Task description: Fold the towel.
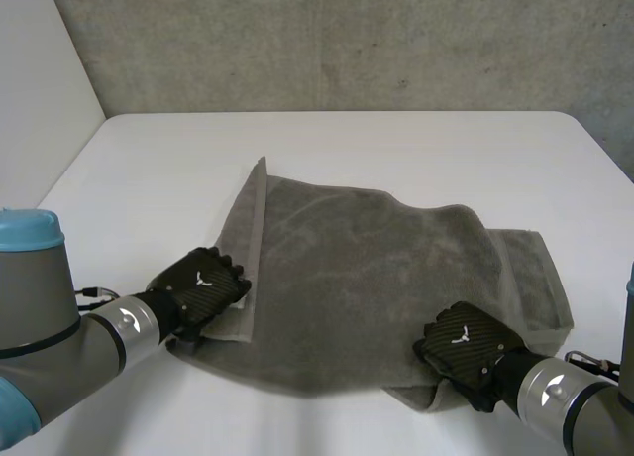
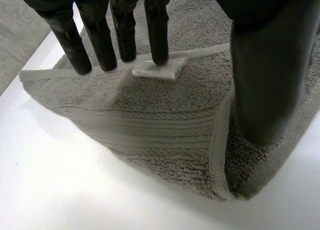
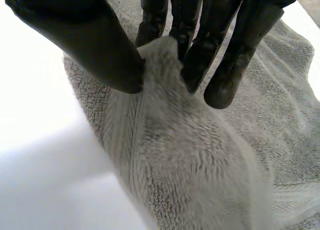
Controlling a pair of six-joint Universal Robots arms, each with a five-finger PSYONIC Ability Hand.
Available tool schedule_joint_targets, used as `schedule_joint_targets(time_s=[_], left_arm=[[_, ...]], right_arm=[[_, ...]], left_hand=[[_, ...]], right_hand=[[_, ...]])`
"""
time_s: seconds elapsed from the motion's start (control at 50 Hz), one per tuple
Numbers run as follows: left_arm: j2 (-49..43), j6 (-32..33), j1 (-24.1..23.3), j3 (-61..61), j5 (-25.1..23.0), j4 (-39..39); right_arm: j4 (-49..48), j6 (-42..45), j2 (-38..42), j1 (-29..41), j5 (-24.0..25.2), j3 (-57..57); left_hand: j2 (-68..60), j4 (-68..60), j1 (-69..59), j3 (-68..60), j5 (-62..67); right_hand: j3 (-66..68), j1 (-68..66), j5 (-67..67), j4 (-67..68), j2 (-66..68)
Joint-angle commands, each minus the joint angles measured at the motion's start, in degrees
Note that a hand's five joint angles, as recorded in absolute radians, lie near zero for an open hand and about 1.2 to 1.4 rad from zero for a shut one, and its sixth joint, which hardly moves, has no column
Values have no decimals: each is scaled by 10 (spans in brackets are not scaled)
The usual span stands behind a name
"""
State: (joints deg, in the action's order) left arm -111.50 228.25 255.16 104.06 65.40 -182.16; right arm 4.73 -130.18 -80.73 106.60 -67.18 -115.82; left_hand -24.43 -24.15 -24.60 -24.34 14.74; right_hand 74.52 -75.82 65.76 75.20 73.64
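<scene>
Head view gives us a grey towel [image 1: 376, 287] lying rumpled across the near middle of the white surface [image 1: 347, 149], its left edge turned over in a narrow strip and its right end doubled under a looser layer. We see the left robot hand [image 1: 203, 287] resting on the near end of that folded strip, at the towel's near-left corner. In the left wrist view it is released: the fingers [image 2: 156, 25] are straight, their tips on the hem beside a small white label [image 2: 156, 70], and the thumb [image 2: 265, 80] is set down on the cloth well apart from them. We find the right robot hand [image 1: 466, 342] at the near edge, toward the right corner. Its own wrist view shows it grasping the towel – a raised ridge of cloth is nipped between thumb [image 3: 95, 45] and fingers [image 3: 210, 50].
</scene>
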Motion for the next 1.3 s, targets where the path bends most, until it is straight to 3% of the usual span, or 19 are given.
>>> schedule_joint_targets(time_s=[0.02,0.14,0.24,0.36,0.4,0.6,0.64,0.68,0.76,0.86,0.9,0.92,0.96,0.98,1.06,1.08,1.12,1.18,1.3], left_arm=[[1,-1,2,-12,3,-14],[4,-12,4,-24,32,-42],[10,-48,5,-40,96,-60],[10,-62,9,-44,101,-60],[1,-62,10,-44,101,-60],[-14,-68,14,-48,111,-60],[-14,-70,18,-55,126,-61],[-14,-81,37,-65,178,-62],[-10,-88,44,-61,203,-61],[10,-93,46,-40,169,-61],[44,-94,47,-13,116,-62],[44,-94,47,-13,116,-62],[76,-91,46,19,37,-63],[76,-91,46,19,37,-63],[105,-80,48,52,-90,-63],[105,-80,48,52,-91,-63],[110,-67,51,59,-142,-60],[109,-55,56,63,-153,-57],[98,63,95,87,-161,-4]], right_arm=[[-14,-17,-4,-24,11,9],[-31,-72,-10,-50,11,24],[-31,-85,-27,-63,14,26],[-31,-86,-37,-64,14,26],[-31,-86,-37,-64,14,27],[-34,-87,-32,-63,15,19],[-34,-87,-32,-63,15,18],[-34,-87,-32,-62,15,19],[-34,-87,-32,-61,14,18],[-35,-90,-31,-59,15,18],[-35,-90,-31,-59,15,18],[-36,-90,-31,-59,15,18],[-36,-90,-30,-59,15,18],[-37,-90,-30,-59,15,18],[-38,-90,-30,-60,15,17],[-38,-90,-29,-60,15,17],[-38,-90,-29,-61,17,16],[-38,-90,-29,-62,18,15],[-39,-90,-28,-63,19,10]], left_hand=[[-160,-163,-158,-161,157],[-245,-248,-243,-246,242],[-270,-273,-268,-271,267],[-285,-288,-283,-286,282],[-350,-353,-349,-351,347],[-339,-342,-337,-340,336],[-341,-343,-339,-342,338],[-326,-328,-324,-326,323],[-260,-263,-258,-261,257],[-214,-217,-213,-215,211],[-186,-189,-184,-187,183],[-186,-189,-184,-187,183],[-112,-115,-110,-113,109],[-112,-115,-110,-113,109],[-66,-69,-65,-67,63],[-66,-69,-65,-67,63],[-73,-76,-71,-74,70],[-78,-81,-77,-79,75],[-90,-93,-88,-91,87]], right_hand=[[55,-42,42,48,64],[55,-42,42,48,64],[55,-42,42,48,64],[55,-42,42,48,64],[55,-42,42,48,64],[55,-42,42,48,64],[55,-42,42,48,64],[55,-42,42,48,64],[55,-42,42,48,64],[55,-42,42,48,64],[55,-42,42,48,64],[55,-42,42,48,64],[55,-42,42,48,64],[55,-42,42,48,64],[55,-42,42,48,64],[55,-42,42,48,64],[55,-42,42,48,64],[55,-42,42,48,64],[55,-42,42,48,64]])
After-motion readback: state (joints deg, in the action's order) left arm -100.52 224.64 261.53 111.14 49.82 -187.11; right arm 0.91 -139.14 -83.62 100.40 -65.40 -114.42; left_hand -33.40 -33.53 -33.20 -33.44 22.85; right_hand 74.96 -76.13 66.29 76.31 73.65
